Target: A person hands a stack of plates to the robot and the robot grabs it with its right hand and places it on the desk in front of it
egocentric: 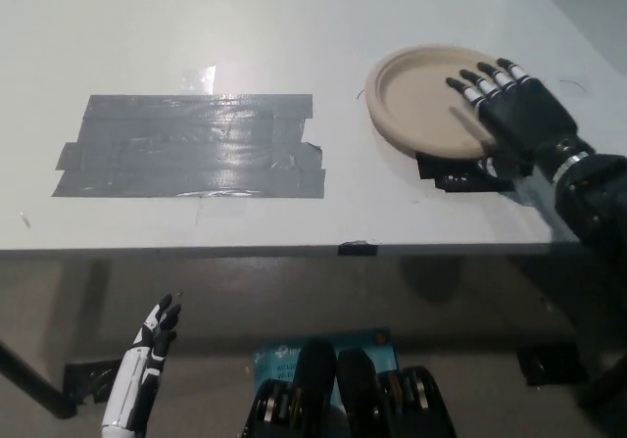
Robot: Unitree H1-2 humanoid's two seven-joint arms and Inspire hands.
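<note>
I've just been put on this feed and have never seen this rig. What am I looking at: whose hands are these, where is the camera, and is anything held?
This is one picture from a camera on a humanoid robot's head, looking steeply down at a white desk. The black right hand comes in from the right and lies over the tan stack of plates, which sits on the desk. I cannot tell whether it grips them. The white left hand hangs open at lower left, below the desk's edge, holding nothing. The grey patch of tape is stuck flat on the desk.
</note>
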